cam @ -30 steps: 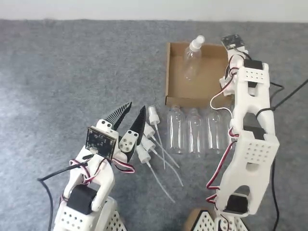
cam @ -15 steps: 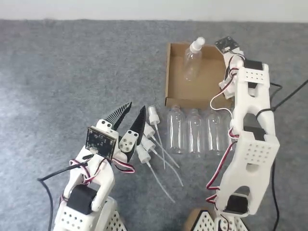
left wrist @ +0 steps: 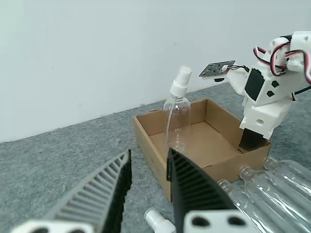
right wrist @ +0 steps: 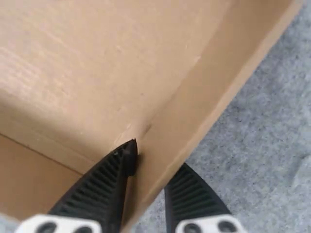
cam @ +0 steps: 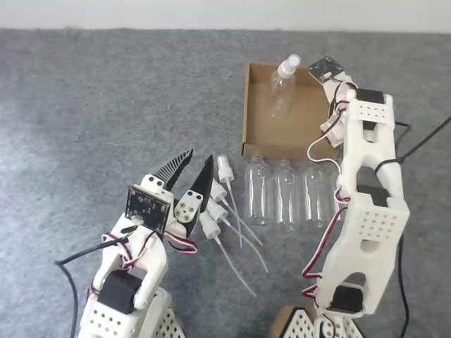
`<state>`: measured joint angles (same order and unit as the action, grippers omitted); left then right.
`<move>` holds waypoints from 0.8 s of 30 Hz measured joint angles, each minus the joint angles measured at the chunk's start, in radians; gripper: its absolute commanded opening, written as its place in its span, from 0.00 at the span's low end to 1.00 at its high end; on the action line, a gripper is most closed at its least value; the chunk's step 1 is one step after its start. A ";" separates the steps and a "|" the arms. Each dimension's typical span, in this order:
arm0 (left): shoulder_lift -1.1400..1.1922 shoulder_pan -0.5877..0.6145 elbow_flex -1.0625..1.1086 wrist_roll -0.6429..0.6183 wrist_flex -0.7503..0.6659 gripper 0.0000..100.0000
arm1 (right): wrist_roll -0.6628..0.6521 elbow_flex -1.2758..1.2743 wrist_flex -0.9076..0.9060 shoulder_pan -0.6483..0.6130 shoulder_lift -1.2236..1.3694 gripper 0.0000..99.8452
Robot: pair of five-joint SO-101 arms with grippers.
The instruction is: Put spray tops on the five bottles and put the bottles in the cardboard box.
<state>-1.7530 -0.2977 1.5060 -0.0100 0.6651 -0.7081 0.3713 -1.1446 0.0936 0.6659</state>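
The cardboard box point(cam: 246, 105) sits at the far middle of the table. One clear bottle point(cam: 281, 88) with a white spray top stands inside it, also seen as the capped bottle point(left wrist: 177, 109) in the left wrist view. Four uncapped bottles point(cam: 285, 193) lie side by side just in front of the box. Several loose spray tops point(cam: 215, 204) lie to their left. My left gripper point(cam: 199, 156) is open beside the spray tops, holding nothing. My right gripper point(right wrist: 155, 160) is slightly open at the box's near right corner, one finger inside the box wall point(right wrist: 194, 111) and one outside.
Grey carpet covers the table, with open floor left of the box and at the far left. The right arm point(cam: 366, 204) stretches over the lying bottles' right end and hides what is beneath it. A white wall rises behind the box.
The right arm's wrist has swung a little to the left over the box's right side. The bottle, the box and the left arm have stayed put.
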 measured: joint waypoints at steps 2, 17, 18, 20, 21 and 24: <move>0.000 0.000 0.000 0.000 0.000 0.11 | -0.015 0.000 0.000 0.000 0.000 0.01; 0.000 0.000 0.000 0.000 0.000 0.11 | -0.147 -0.008 -0.069 -0.003 -0.020 0.01; 0.000 0.000 0.000 0.000 0.000 0.11 | -0.147 -0.009 -0.069 -0.003 -0.020 0.01; 0.000 0.000 0.000 0.000 0.000 0.11 | -0.150 -0.009 -0.069 -0.003 -0.020 0.03; 0.000 0.000 0.000 0.000 0.000 0.11 | -0.150 -0.009 -0.069 -0.003 -0.020 0.05; 0.000 0.000 0.000 0.000 0.000 0.11 | -0.150 -0.009 -0.069 -0.003 -0.020 0.14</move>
<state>-1.7530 -0.2977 1.5060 -0.0100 0.6651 -0.8585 0.3621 -1.2137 0.0905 0.6460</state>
